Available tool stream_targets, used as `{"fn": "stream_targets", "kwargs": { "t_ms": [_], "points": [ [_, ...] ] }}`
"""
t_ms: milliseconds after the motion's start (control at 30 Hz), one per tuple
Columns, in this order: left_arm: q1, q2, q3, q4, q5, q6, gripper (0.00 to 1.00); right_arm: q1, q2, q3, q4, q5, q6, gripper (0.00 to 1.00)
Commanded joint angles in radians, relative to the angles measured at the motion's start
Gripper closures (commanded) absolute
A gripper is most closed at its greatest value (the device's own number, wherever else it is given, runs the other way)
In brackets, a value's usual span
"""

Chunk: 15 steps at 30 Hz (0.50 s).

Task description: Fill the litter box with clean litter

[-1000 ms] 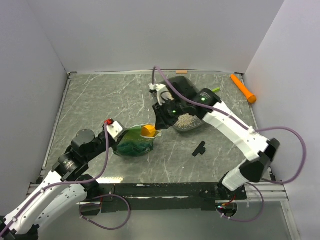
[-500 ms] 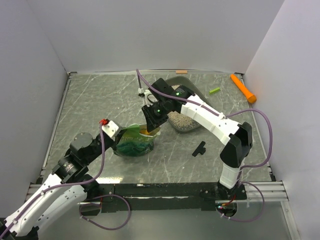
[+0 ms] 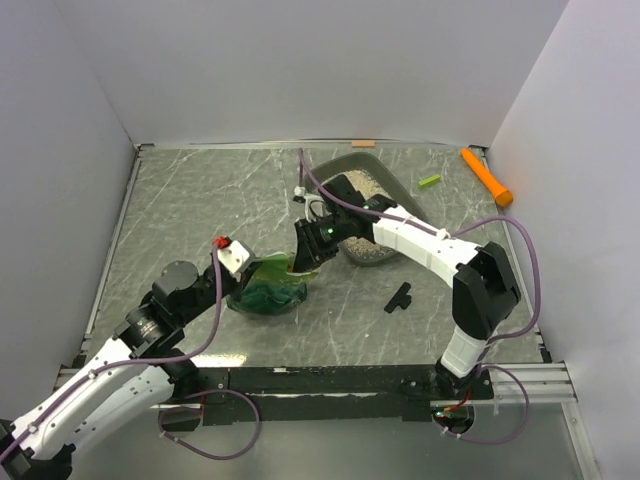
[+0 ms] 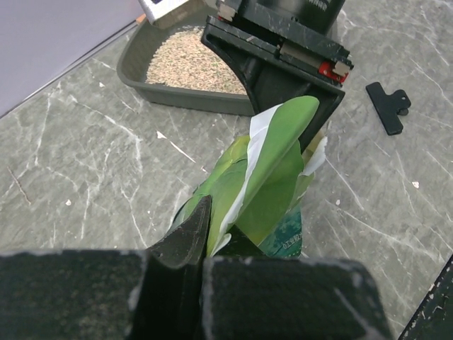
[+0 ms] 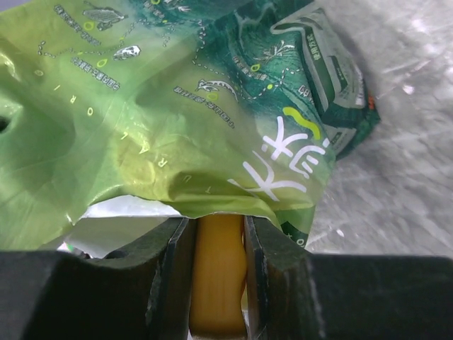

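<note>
Green bag (image 3: 268, 288) pinched by the left arm, with the right arm at its mouth, beside the litter box (image 3: 350, 162).
From above, the litter box sits toward the back middle of the tabletop (image 3: 180, 210) with clean litter (image 3: 372, 252) inside, and the bag lies just in front and to its left. Left wrist: the left fingers (image 4: 190, 230) are clamped together on the bag's upper edge, the box beyond. Right wrist: the right fingers (image 5: 166, 262) stand partly apart, gripping the orange-yellow scoop (image 5: 218, 276) at the bag's opening.

Bright even light, soft shadows, close foregrounds blurred, slight glare
</note>
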Motion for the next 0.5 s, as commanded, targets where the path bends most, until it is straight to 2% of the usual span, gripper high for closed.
{"fn": "stream_targets", "kwargs": {
  "t_ms": [0, 233, 467],
  "points": [
    [-0.014, -0.002, 0.002, 0.109, -0.001, -0.031, 0.99, -0.019, -0.026, -0.146, 0.189, -0.126, 0.053, 1.00],
    [-0.050, 0.030, -0.001, 0.097, -0.025, -0.018, 0.99, -0.065, -0.151, -0.362, 0.474, -0.308, 0.190, 1.00],
    [-0.082, 0.061, 0.001, 0.077, -0.050, -0.011, 0.99, -0.095, -0.267, -0.485, 0.642, -0.361, 0.282, 1.00]
  ]
}}
